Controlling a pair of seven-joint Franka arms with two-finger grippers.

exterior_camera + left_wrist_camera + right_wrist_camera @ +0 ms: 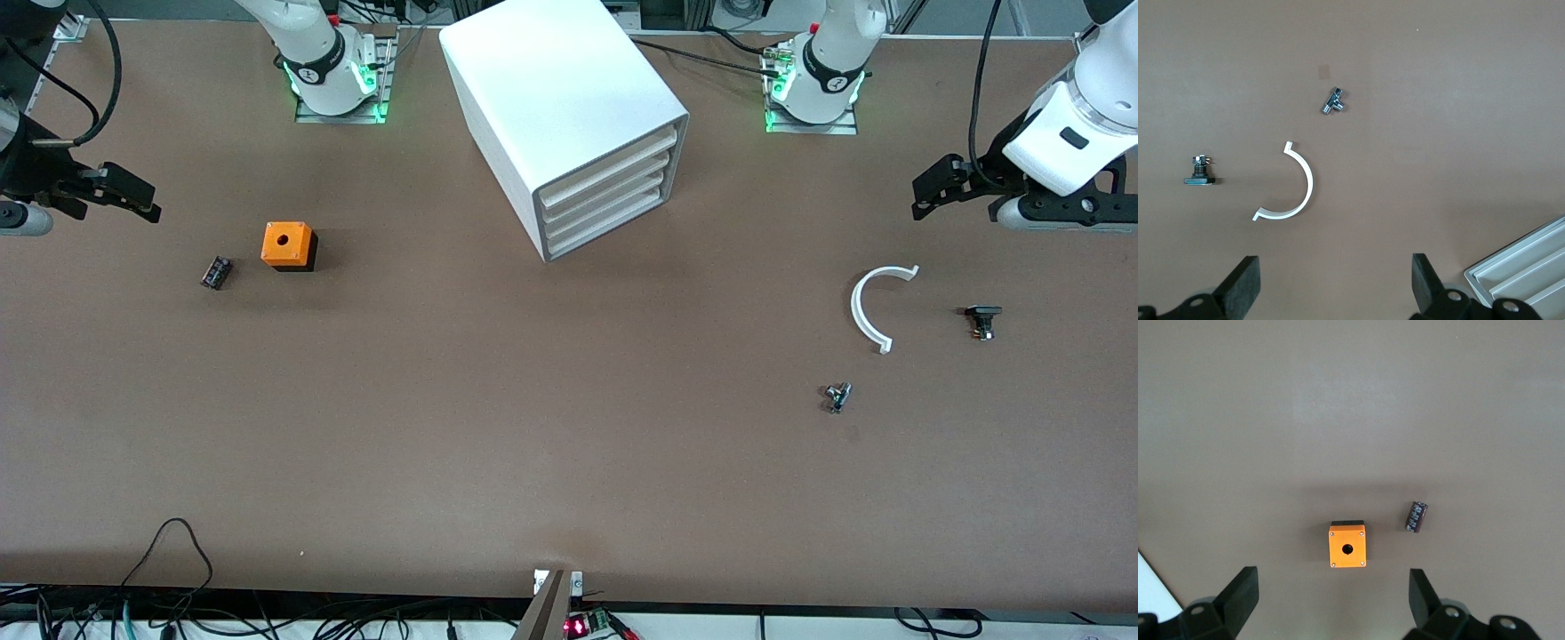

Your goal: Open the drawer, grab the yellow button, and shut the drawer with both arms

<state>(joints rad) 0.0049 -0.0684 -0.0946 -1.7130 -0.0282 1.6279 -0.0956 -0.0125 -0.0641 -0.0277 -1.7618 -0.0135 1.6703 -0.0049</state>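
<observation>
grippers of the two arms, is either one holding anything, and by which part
Nothing is held: the left gripper and right gripper both hang open and empty.

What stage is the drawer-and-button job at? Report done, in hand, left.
Done: nothing; all four drawers in the cabinet sit shut. In hand: nothing; the left gripper and right gripper hang open and empty at their own table ends. Left: open a drawer, take the button, unseen so far, close it.

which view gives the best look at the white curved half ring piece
The left wrist view: the white curved plastic half-ring lies in open sight, with both notched ends clear. The front view shows it smaller, on the brown table toward the left arm's end. The right wrist view does not show it.
</observation>
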